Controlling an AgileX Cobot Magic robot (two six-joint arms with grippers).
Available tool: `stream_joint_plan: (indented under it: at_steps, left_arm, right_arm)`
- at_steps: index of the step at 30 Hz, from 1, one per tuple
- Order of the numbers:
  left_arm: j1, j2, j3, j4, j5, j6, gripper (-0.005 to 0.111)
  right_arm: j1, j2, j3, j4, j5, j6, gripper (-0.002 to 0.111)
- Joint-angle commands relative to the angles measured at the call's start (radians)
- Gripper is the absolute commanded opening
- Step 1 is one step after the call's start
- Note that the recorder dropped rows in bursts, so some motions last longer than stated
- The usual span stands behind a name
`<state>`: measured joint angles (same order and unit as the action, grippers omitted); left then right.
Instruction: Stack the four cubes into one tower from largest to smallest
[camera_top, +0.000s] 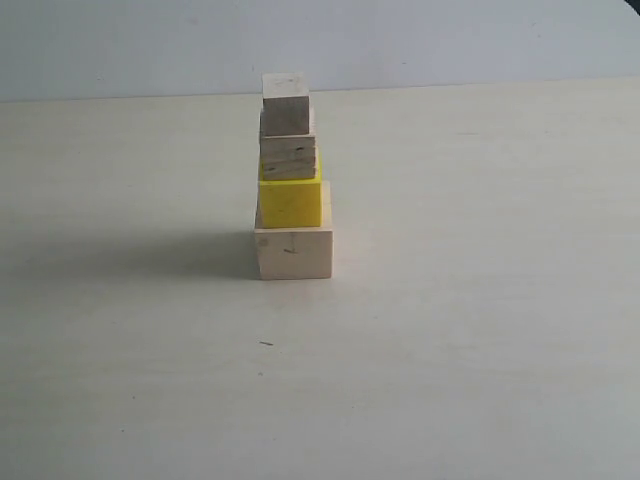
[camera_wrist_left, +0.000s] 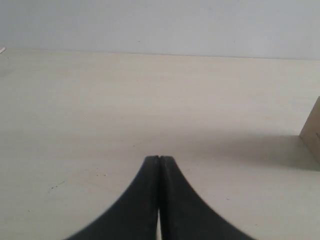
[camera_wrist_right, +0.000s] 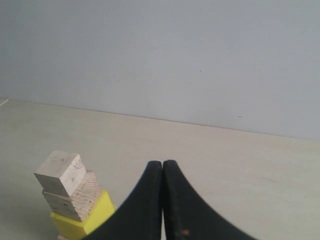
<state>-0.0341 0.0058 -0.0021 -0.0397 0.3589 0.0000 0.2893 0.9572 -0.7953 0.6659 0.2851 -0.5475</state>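
The tower (camera_top: 291, 180) stands in the middle of the table in the exterior view. At its base is the largest pale wood cube (camera_top: 293, 253), then the bright yellow cube (camera_top: 291, 200), then the layered-grain plywood cube (camera_top: 288, 155), and on top the smallest pale wood cube (camera_top: 285, 103). Only a dark bit of my right gripper shows in the exterior view, at the top right corner. My left gripper (camera_wrist_left: 159, 159) is shut on nothing, low over the table, with a corner of the largest cube (camera_wrist_left: 313, 130) off to one side. My right gripper (camera_wrist_right: 162, 164) is shut and empty, with the tower's top three cubes (camera_wrist_right: 70, 197) off to the left.
The pale table (camera_top: 480, 330) spreads all round the tower, and a grey wall (camera_top: 450, 40) rises behind its far edge. A small dark speck (camera_top: 266, 343) lies in front of the tower.
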Motion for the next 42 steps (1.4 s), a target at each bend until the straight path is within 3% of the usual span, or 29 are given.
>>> stream_joint_plan:
  at_steps: [1,6,13,19,33,38,42]
  left_arm:
    - [-0.008,-0.006,0.002,0.003,-0.007,0.008,0.0]
    - [-0.008,-0.006,0.002,0.003,-0.007,0.011,0.0]
    - [-0.008,-0.006,0.002,0.003,-0.007,0.011,0.0]
    - [-0.008,-0.006,0.002,0.003,-0.007,0.011,0.0]
    - [-0.008,-0.006,0.002,0.003,-0.007,0.011,0.0]
    - [-0.008,-0.006,0.002,0.003,-0.007,0.011,0.0]
    - [-0.008,-0.006,0.002,0.003,-0.007,0.011,0.0]
  right_arm:
    - [-0.017,-0.027,0.015,-0.113,0.007,-0.006,0.0]
    - [-0.133,-0.157,0.084,-0.126,0.006,0.025,0.0]
    - [-0.285,-0.417,0.306,-0.177,-0.019,0.025,0.0]
    - [-0.289,-0.604,0.467,-0.198,-0.075,0.025,0.0]
    - [-0.289,-0.779,0.654,-0.239,-0.104,0.084,0.0]
    - [-0.289,-0.837,0.735,-0.497,-0.1,0.408,0.0]
    - [-0.289,-0.884,0.793,-0.518,-0.1,0.464,0.0]
